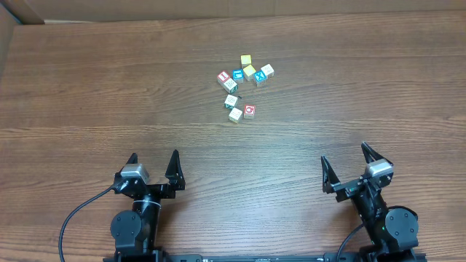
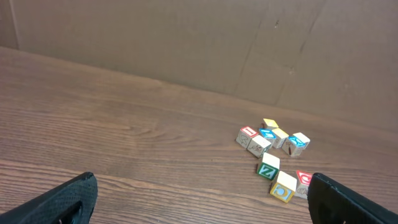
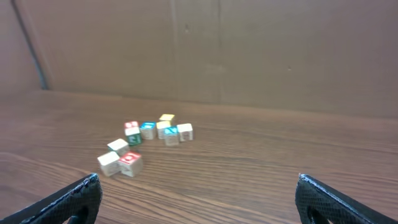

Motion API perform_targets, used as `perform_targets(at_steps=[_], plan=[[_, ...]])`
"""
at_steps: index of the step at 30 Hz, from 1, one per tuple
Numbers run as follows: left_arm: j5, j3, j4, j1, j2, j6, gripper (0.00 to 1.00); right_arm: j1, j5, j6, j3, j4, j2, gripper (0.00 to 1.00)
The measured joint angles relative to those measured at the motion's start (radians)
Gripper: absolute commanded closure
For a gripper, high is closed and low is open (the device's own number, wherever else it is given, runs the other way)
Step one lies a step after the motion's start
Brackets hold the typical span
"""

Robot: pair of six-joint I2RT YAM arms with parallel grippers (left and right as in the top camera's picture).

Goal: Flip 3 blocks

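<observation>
The tiny pale wooden letter blocks lay in a tight bunch on the brown wooden table, far from both arms, with yellow-topped cubes near them. A finger could bump a wrong cube or pinch two at once, because they sat so close. The left gripper was wide open, holding nothing. The right gripper was wide open too, touching nothing.

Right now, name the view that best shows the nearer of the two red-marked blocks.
Right wrist: the nearer red-marked block sits large and unobstructed. Overhead shows it tiny from above; left wrist shows it right beside a fingertip.
</observation>
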Motion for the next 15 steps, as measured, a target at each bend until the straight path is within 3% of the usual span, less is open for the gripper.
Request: perform_targets(at_steps=[7, 15], plan=[[0.0, 0.0, 0.0, 0.0, 0.0, 0.0, 0.0, 0.0, -0.019, 0.048, 0.059, -0.147, 0.001, 0.0], [0.0, 0.0, 0.0, 0.0, 0.0, 0.0, 0.0, 0.0, -0.017, 0.061, 0.54, -0.406, 0.15, 0.0]])
